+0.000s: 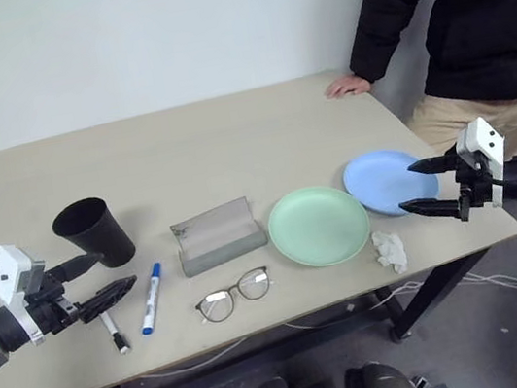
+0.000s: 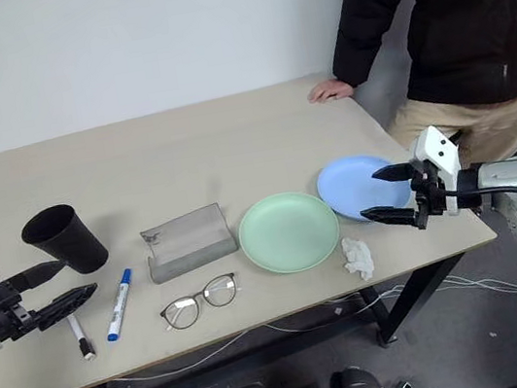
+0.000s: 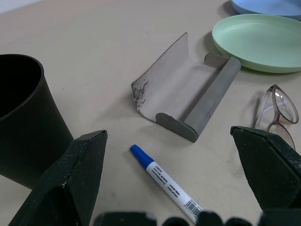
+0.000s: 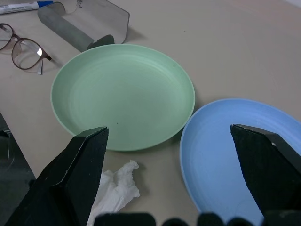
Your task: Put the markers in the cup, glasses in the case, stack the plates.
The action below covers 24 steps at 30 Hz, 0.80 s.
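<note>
I see nothing done yet: both markers (image 1: 150,298) lie just beside the cup (image 1: 94,233), the glasses (image 1: 234,294) rest near the open case (image 1: 216,237), and the plates (image 1: 319,225) sit unstacked beyond it. My left gripper (image 1: 95,282) and right gripper (image 1: 422,189) hover spread wide, holding nothing.

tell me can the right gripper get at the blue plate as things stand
Probably yes: the right gripper hangs open just over the blue plate, whose top is bare, with nothing between them. The green plate lies beside it.
</note>
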{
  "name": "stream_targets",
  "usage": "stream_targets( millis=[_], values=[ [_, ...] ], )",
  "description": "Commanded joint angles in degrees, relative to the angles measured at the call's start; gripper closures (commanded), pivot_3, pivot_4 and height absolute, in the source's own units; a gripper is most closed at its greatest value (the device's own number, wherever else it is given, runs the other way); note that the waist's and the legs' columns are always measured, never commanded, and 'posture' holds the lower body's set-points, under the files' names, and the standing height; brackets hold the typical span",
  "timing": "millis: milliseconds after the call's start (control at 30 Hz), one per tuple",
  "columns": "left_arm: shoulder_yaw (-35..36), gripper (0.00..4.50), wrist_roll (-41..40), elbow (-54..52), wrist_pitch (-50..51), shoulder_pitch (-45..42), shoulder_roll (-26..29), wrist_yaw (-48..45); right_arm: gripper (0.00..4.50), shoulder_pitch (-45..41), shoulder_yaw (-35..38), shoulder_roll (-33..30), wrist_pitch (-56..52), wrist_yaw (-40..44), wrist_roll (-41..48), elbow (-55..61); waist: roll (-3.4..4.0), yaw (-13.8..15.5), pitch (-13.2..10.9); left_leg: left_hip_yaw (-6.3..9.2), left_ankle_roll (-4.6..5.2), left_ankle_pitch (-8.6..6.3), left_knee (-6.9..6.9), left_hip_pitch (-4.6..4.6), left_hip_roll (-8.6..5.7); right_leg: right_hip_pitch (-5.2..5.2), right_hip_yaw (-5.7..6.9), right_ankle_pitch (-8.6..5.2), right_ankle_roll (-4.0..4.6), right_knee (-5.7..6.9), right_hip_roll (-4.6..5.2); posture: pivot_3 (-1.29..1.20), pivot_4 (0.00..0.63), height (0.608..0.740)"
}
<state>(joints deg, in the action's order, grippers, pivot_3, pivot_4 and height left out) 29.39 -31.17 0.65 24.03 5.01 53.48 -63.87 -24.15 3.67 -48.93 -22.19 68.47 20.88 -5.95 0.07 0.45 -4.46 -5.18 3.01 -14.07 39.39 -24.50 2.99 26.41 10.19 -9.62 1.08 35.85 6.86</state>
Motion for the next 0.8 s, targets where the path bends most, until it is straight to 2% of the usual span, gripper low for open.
stream_targets(
  millis=[33, 500, 600, 800],
  values=[
    [-0.7, 0.03, 0.3, 0.2, -0.5, -2.2, 0.5, 0.0, 0.00, 0.4, 3.4, -1.1, 0.1, -1.0, 1.3, 2.2, 0.00, 0.1, 0.0, -0.01, 0.00, 0.00, 0.00, 0.00, 0.01, 0.00, 0.00, 0.00, 0.00, -0.01, 0.01, 0.00, 0.000, 0.701],
    [-5.8, 0.03, 1.4, 3.5, -1.7, -9.6, 0.7, -1.5, 0.00, 4.3, 6.9, -4.0, -3.1, -2.4, 2.5, 6.5, -0.04, 0.2, 0.0, -0.11, 0.01, 0.00, 0.02, 0.01, 0.00, -0.03, -0.04, 0.02, -0.01, 0.10, -0.01, 0.00, 0.000, 0.701],
    [-6.8, 0.03, 0.9, -0.8, -0.8, -8.4, -0.7, -0.1, 0.00, 6.1, 8.2, -5.2, -2.7, -1.4, 2.9, 6.2, -0.04, 0.3, 0.0, -0.13, 0.01, 0.00, 0.01, 0.00, 0.02, -0.02, -0.03, 0.02, -0.02, 0.09, 0.00, 0.00, 0.000, 0.701],
    [-6.6, 0.03, 0.7, -3.9, -0.7, -7.8, 1.0, -1.6, 0.00, 6.4, 7.2, -5.0, -7.3, -3.4, 3.5, 10.2, -0.06, 0.3, 0.1, -0.09, 0.01, 0.00, 0.06, 0.00, 0.02, -0.06, -0.03, 0.02, -0.02, 0.09, 0.00, 0.00, 0.000, 0.701]
  ],
)
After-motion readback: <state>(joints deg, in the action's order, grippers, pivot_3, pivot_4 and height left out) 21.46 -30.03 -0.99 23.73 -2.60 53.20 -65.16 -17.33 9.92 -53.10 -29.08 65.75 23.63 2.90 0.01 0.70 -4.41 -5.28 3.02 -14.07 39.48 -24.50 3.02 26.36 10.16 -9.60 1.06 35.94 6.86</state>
